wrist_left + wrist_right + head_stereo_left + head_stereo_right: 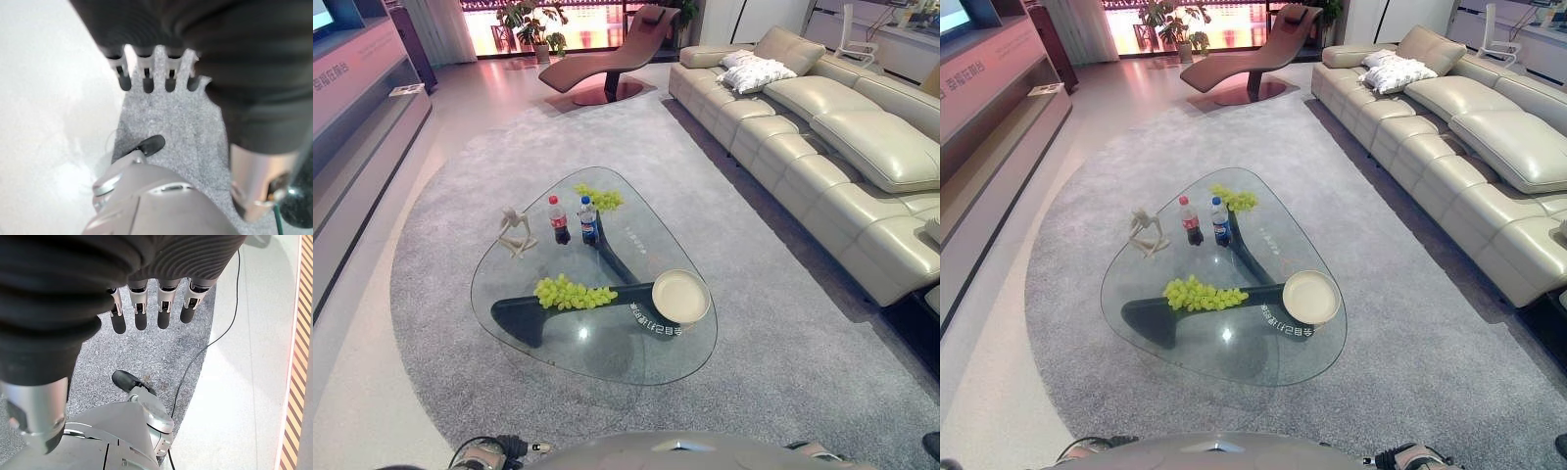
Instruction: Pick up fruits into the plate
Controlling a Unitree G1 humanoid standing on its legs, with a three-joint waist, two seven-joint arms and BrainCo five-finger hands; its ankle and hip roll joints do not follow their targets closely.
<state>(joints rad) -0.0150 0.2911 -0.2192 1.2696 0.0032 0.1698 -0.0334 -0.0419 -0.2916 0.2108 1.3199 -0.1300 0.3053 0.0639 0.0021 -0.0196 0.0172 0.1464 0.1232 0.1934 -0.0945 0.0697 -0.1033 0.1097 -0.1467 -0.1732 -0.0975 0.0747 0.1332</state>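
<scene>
Left eye view: rounded-triangular glass table [636, 367] on grey rug [783, 372], two knobbly green grape bunches [573, 292] [599, 198], smooth cream plate [680, 296] near edge. Wrist views: left hand [154, 78], right hand [149, 308], fingers straight, empty, over carpet

I see a table [607, 357] of clear, glossy glass on a dark smooth base [524, 313]. The plate [680, 295] looks matt and cream. The grape bunches [573, 292] are smooth-skinned. Two bottles [574, 221] are shiny clear plastic. The carpet [783, 372] is rough grey pile; the sofa [842, 147] is smooth, softly gleaming leather. My left hand [156, 73] shows silver metallic fingers [145, 73], tips matt dark.
</scene>
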